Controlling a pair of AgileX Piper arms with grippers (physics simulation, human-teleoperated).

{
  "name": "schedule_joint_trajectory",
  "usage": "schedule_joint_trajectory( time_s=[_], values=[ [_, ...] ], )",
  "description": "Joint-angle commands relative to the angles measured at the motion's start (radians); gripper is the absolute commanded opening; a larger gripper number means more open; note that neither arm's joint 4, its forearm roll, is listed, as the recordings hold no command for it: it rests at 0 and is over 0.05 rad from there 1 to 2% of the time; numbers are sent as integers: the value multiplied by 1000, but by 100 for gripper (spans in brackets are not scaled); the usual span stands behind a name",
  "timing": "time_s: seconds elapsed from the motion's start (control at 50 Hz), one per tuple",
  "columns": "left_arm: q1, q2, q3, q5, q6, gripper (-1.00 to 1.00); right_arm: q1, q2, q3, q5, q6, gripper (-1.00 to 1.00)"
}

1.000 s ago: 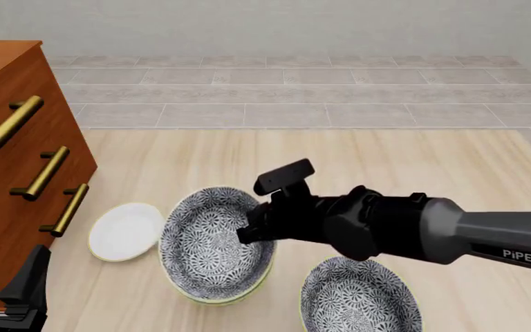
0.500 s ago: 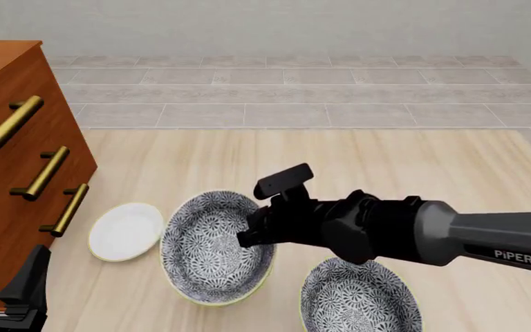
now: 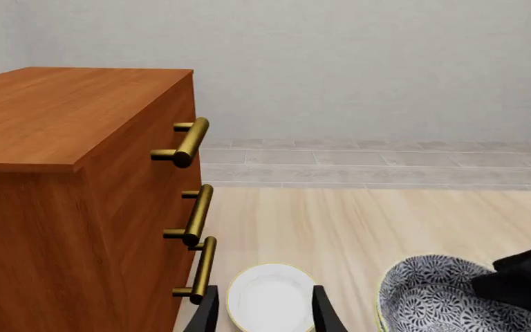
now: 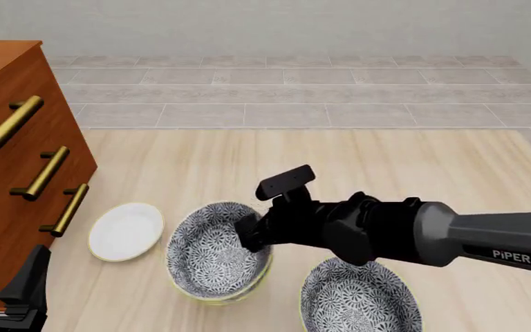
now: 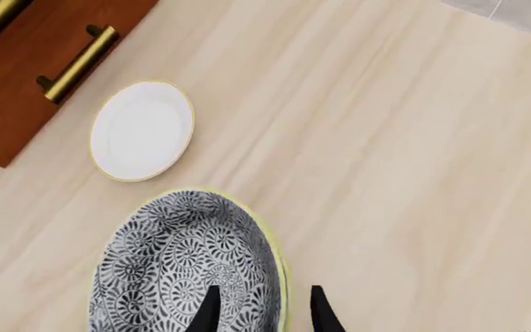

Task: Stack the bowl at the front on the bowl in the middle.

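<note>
Right fingers (image 5: 208, 308) are open around the front bowl's (image 4: 212, 250) rim; the bowl rests in the lower bowl.

Left fingers (image 3: 207, 312) apart.

Right claw (image 5: 261, 311) fingers astride patterned bowl (image 5: 178, 270) rim, white plate (image 5: 142, 131) beyond.

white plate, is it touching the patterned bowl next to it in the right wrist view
No, the white plate lies apart from the bowl, with a strip of bare table between them.
</note>
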Motion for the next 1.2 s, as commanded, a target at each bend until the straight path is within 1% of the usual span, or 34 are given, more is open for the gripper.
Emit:
schedule_joint_trajectory(
  time_s=[0.02, 0.44, 0.64, 0.84, 1.2],
  values=[
    [0, 0, 0, 0, 0, 100, -2, -4, 3, -7, -3, 100],
    [0, 0, 0, 0, 0, 100, 9, -24, 9, -10, -1, 100],
    [0, 0, 0, 0, 0, 100, 2, -98, 20, 10, -17, 100],
    [0, 0, 0, 0, 0, 100, 9, -157, 24, 34, -22, 100],
    [0, 0, 0, 0, 0, 100, 26, -284, 21, 99, -15, 100]
  ],
)
